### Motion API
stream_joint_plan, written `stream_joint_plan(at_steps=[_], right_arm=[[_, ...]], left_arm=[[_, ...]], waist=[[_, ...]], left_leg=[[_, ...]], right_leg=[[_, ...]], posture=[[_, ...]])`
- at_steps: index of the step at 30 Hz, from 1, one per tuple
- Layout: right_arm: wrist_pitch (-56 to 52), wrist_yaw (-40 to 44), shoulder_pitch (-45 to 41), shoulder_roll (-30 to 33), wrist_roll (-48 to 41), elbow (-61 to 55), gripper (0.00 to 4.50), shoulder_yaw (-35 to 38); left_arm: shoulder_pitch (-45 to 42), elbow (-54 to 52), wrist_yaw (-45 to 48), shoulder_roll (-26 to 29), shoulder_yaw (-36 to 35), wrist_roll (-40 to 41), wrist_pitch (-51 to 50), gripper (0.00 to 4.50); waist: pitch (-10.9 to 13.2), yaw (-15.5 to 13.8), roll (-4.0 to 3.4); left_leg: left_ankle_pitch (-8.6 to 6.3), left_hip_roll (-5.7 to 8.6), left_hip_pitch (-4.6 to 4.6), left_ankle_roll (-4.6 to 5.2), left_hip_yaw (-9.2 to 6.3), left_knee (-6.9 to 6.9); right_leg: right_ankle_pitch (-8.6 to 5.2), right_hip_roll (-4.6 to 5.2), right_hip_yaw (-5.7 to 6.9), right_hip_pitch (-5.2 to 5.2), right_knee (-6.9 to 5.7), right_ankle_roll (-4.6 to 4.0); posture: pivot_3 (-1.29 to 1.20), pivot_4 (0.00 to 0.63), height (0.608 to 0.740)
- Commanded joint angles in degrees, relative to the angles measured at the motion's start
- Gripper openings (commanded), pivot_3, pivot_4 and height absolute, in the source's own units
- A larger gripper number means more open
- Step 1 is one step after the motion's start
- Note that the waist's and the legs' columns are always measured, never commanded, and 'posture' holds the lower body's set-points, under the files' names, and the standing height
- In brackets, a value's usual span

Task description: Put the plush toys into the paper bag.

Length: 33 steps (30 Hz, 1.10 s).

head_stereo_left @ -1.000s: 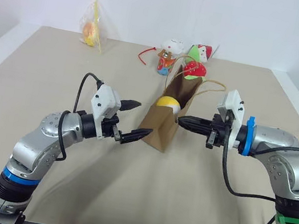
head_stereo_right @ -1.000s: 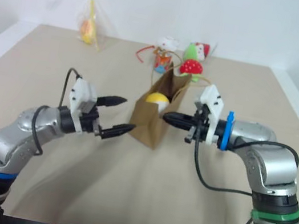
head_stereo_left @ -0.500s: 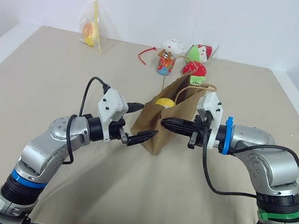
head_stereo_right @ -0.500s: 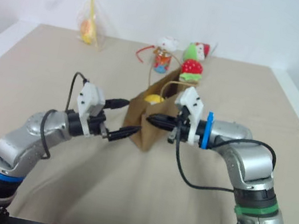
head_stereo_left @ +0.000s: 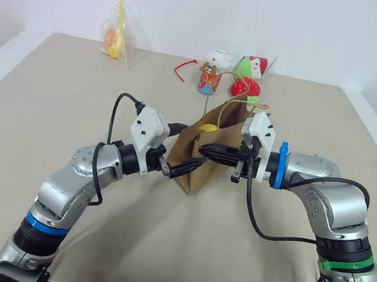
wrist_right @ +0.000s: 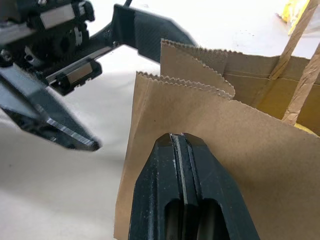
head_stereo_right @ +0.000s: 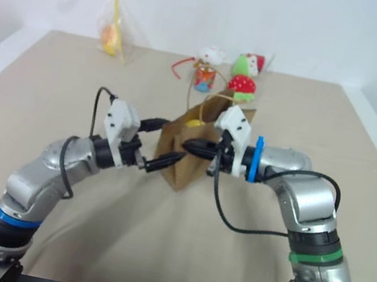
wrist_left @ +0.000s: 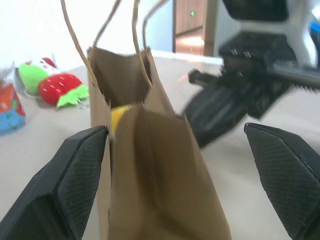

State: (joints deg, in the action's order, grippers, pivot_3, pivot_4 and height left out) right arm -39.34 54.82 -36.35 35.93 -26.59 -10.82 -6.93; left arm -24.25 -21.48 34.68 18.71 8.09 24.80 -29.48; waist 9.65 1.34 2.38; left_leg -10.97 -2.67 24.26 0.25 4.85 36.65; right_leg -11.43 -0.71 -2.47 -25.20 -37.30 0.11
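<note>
Fingers of the left gripper [head_stereo_left: 185,149] are seen spread wide on either side of the paper bag [head_stereo_left: 199,165], one finger by each broad side, neither clearly touching it; those of the right gripper [head_stereo_left: 205,148] are pressed tightly together, nothing held between them, their joined tip laid against the bag's broad side. Compared with a second earlier, both arms have been drawn inward — the left from close beside the bag to straddling it, the right from beside the bag's far edge to across its face — and the bag itself appears to have been nudged a little toward the left arm. From this it may be judged that the bag is being steadied or reshaped, not loaded: the egg-shaped toy [head_stereo_left: 209,127] is already lodged inside, its yellow half visible at the mouth. The fuzzy brown toy cannot be made out. The bag is of stiff, matt kraft paper with a serrated top edge, creased gusset folds and thin looped cord handles [head_stereo_left: 247,109] standing upward. The table [head_stereo_left: 48,109] is covered in a dull beige, faintly wrinkled sheet. Behind the bag lie a strawberry plush [head_stereo_left: 245,87] — red, soft, with green leaves — and a small white-capped figure [head_stereo_left: 212,72]; farther off, a crinkled clear packet [head_stereo_left: 117,35].
</note>
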Motion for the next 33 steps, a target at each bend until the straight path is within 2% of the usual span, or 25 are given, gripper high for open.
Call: stream_joint_plan(at_steps=[1,15,18,21,22,23,26,27,33], right_arm=[[0.95,0.23,-0.91,0.28,0.28,-0.99,0.09,0.58],[1.54,0.32,-0.34,0.38,0.92,-1.19,0.09,0.89],[1.81,0.4,-0.22,0.35,1.11,-1.11,0.0,0.76],[2.11,0.5,-0.05,0.42,1.34,-1.0,0.0,0.65],[2.2,0.52,-0.01,0.44,1.4,-0.96,0.0,0.63],[2.28,0.58,0.05,0.48,1.45,-0.93,0.0,0.62],[2.44,0.71,0.18,0.54,1.59,-0.9,0.0,0.63],[2.49,0.75,0.2,0.55,1.68,-0.89,0.0,0.63],[2.74,1.07,0.27,0.49,1.79,-1.02,0.0,0.96]], left_arm=[[-1.82,0.63,-1.45,-1.22,-1.63,1.18,-1.35,4.5],[-3.96,3.11,-4.19,-4.42,-4.18,4.35,-5.55,4.5],[-4.36,3.4,-4.61,-4.68,-4.36,4.59,-6.36,3.67],[-4.45,3.68,-5.66,-5.31,-4.93,5.49,-7.59,2.3],[-4.46,3.7,-5.8,-5.34,-5.04,5.73,-7.98,2.04],[-4.45,3.75,-5.85,-5.19,-4.97,5.79,-8.32,1.49],[-4.4,3.98,-5.93,-4.79,-4.87,5.59,-8.52,0.23],[-4.42,4.12,-5.91,-4.64,-4.88,5.41,-8.39,0.09],[-4.84,4.62,-4.9,-3.38,-4.36,4.27,-7.06,0.09]], waist=[[0.0,0.0,0.0],[0.0,-0.01,0.0],[0.0,0.01,0.0],[0.0,-0.02,0.0],[0.0,-0.01,0.0],[0.0,-0.01,0.0],[0.0,-0.01,0.0],[0.0,-0.01,0.0],[0.0,0.0,0.0]], left_leg=[[0.0,0.0,0.0,0.0,-0.01,0.0],[0.0,0.01,0.01,0.0,-0.01,0.0],[0.0,0.01,0.0,0.0,0.0,0.0],[0.0,0.01,0.01,0.0,-0.02,0.0],[0.0,0.01,0.01,0.0,-0.02,0.0],[0.0,0.01,0.01,0.0,-0.01,0.0],[0.0,0.01,0.01,0.0,-0.01,0.0],[0.0,0.01,0.01,0.0,-0.01,0.0],[0.0,0.01,0.01,0.0,-0.01,0.0]], right_leg=[[0.0,-0.01,0.01,0.0,0.0,0.0],[0.0,0.0,0.01,0.0,0.0,0.0],[0.0,-0.01,0.0,0.0,0.0,0.0],[0.0,0.0,0.01,0.0,0.0,0.0],[0.0,0.0,0.01,0.0,0.0,0.0],[0.0,0.0,0.0,0.0,0.0,0.01],[0.0,0.0,0.01,0.0,0.0,0.01],[0.0,0.0,0.01,0.0,0.0,0.01],[0.0,-0.01,0.01,-0.01,0.0,0.0]], posture=[[0.0,0.15,0.74],[0.0,0.15,0.74],[0.0,0.15,0.74],[0.0,0.15,0.74],[0.0,0.15,0.74],[0.0,0.15,0.74],[0.0,0.15,0.74],[0.0,0.15,0.74],[0.0,0.15,0.74]])
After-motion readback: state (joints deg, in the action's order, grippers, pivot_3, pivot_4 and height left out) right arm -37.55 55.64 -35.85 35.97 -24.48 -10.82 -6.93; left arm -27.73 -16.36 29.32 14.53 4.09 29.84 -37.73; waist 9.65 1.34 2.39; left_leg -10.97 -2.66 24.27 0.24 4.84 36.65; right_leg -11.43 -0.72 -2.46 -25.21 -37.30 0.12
